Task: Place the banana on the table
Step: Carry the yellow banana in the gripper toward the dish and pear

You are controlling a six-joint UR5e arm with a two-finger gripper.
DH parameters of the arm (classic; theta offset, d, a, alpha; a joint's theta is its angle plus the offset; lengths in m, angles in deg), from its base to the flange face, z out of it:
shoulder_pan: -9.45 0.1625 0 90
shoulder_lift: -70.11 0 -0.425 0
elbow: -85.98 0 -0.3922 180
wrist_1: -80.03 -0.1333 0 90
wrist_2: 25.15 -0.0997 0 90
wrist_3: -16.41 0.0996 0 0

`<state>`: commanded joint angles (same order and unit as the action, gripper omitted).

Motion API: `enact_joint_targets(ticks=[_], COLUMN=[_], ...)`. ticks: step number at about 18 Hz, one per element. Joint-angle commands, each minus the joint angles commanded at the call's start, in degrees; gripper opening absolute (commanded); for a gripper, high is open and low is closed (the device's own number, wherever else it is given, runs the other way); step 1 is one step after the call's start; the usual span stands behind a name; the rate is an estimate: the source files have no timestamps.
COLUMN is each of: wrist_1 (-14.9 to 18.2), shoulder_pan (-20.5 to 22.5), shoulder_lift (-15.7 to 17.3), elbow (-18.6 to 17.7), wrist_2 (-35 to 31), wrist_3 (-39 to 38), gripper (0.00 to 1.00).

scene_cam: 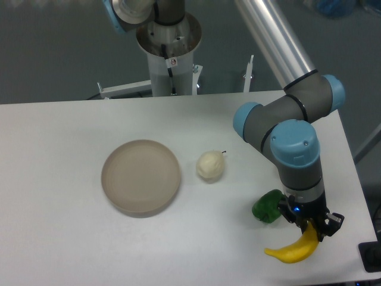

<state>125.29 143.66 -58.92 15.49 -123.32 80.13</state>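
Where the white table [71, 238] runs out toward its near right corner, the banana [294, 249] shows under the gripper [311, 229] — slim, curved, glossy bright yellow, its pointed tip aimed left and its other end rising up between the dark fingers. The jaws are clamped on that upper end; whether the fruit's belly touches the tabletop or hangs above it cannot be told. A dark green pepper [268, 207] sits just beside the gripper on its left, close to the banana but apart from it. Farther left a pale, cream-coloured round fruit with a short stem [210, 165] rests near a round beige plate [141, 177]. The table's front edge runs near the banana, and the right edge is near too — broad bare surface lies to the left.
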Motion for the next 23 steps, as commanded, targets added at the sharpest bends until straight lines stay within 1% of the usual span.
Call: enact_joint_targets(ticks=[4,7,10,12,13,14,16,17,18,21,22,23], wrist_1=[0.00,0.09,0.61,0.79,0.88,0.79,0.88,0.88,0.79,0.18,0.09,-0.35], shoulder_pan=[0.09,0.44,0.70,0.36,-0.08,-1.39,-3.50,-4.65,-5.18,-7.73,-8.26,-9.04], shoulder_lift=[0.96,3.51,6.67,7.64,7.73,7.74,7.39,7.12,6.86,5.19,4.32,2.48], elbow=[-1.14,-3.77,-7.46,-8.00,-8.61,-9.31,-9.41,-9.49,-9.58,-9.23,-8.97,-7.92], wrist_2=[0.26,0.61,0.70,0.70,0.70,0.70,0.09,0.26,0.79,1.23,2.10,2.89], wrist_3=[0.61,0.88,2.63,1.24,-0.95,-5.32,-10.00,-14.54,-17.20,-24.41,-27.31,-30.21], gripper=[0.25,0.25,0.25,0.26,0.26,0.26,0.26,0.26,0.26,0.26,0.26,0.25])
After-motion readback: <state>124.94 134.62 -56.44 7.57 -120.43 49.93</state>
